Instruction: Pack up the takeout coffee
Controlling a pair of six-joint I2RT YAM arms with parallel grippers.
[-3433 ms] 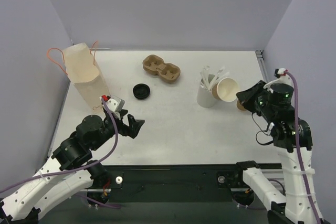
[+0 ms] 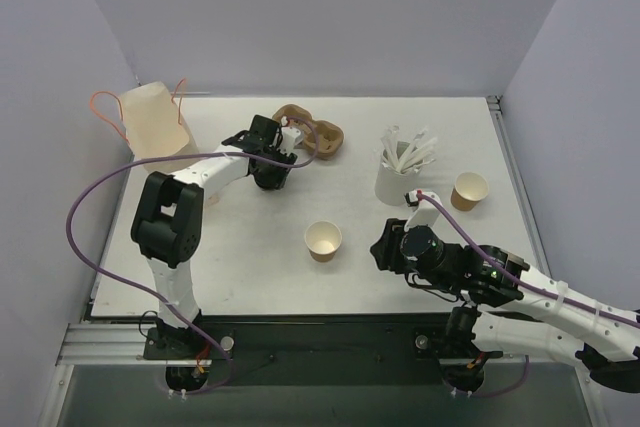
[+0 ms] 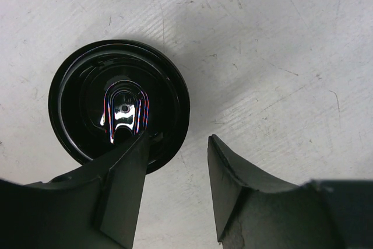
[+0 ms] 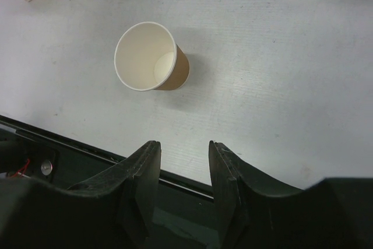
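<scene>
The left gripper (image 3: 175,141) is down over the black lid (image 3: 81,97) at the back of the table (image 2: 250,257). Its two fingers stand a bit apart. One finger is over the lid and the other is just past the lid's edge, so the rim sits in the gap. It is not holding the lid yet.

I think the job now is to pick up this lid. To do it well, the fingers should pinch only the thin rim, softly, so the lid does not bend or pop away. Then it should go straight up and stay flat.

The takeout coffee cup (image 2: 323,239) stands upright in the middle of the table, well away from the lid. It has nothing in it. The right gripper (image 4: 183,147) hangs near it with its fingers apart and nothing between them.

The tall white cup (image 2: 396,185) holds white sticks (image 2: 405,152). A second brown cup (image 2: 469,190) by the right edge looks empty too. The part of the cup carrier (image 2: 325,137) that shows has no cup in it. The paper bag (image 2: 155,125) stands at the back left, and I cannot tell what is inside
</scene>
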